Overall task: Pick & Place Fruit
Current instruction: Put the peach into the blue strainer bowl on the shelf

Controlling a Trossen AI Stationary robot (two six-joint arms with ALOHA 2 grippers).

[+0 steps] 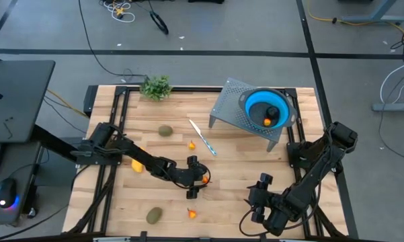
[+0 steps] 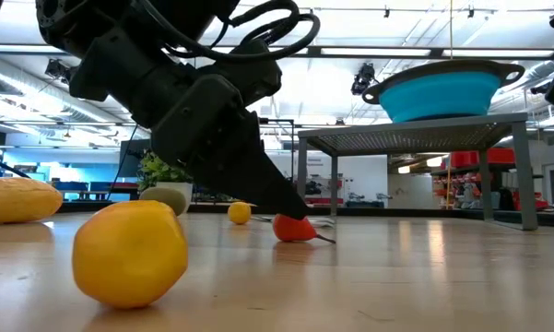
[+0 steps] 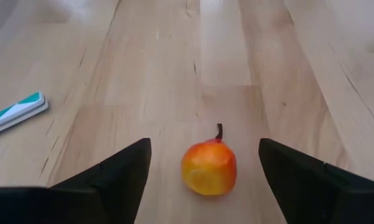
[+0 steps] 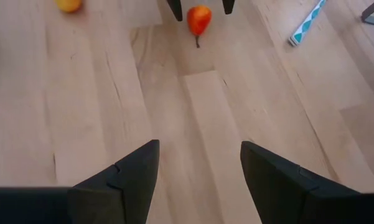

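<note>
A small orange-red fruit (image 3: 208,168) with a short stem lies on the wooden table (image 1: 242,154) near its middle. My left gripper (image 3: 204,144) stands open low over the table, one finger on either side of this fruit, gaps showing on both sides. My right gripper (image 4: 199,144) hangs open above the table's near right part (image 1: 255,188), with nothing between its fingers. The yellow oblong fruit (image 1: 137,165) lies partly under my left arm. Two olive ovals (image 1: 165,131) (image 1: 154,215) and tiny orange pieces (image 1: 191,144) (image 1: 191,214) lie scattered. One orange piece (image 1: 267,122) sits in the blue bowl (image 1: 255,101).
The blue bowl rests on a grey perforated stand (image 1: 225,107) at the far right. A white-bladed knife with a blue handle (image 1: 203,138) lies beyond my left gripper. A leafy green sprig (image 1: 156,87) sits at the far edge. Bare wood lies between the two grippers.
</note>
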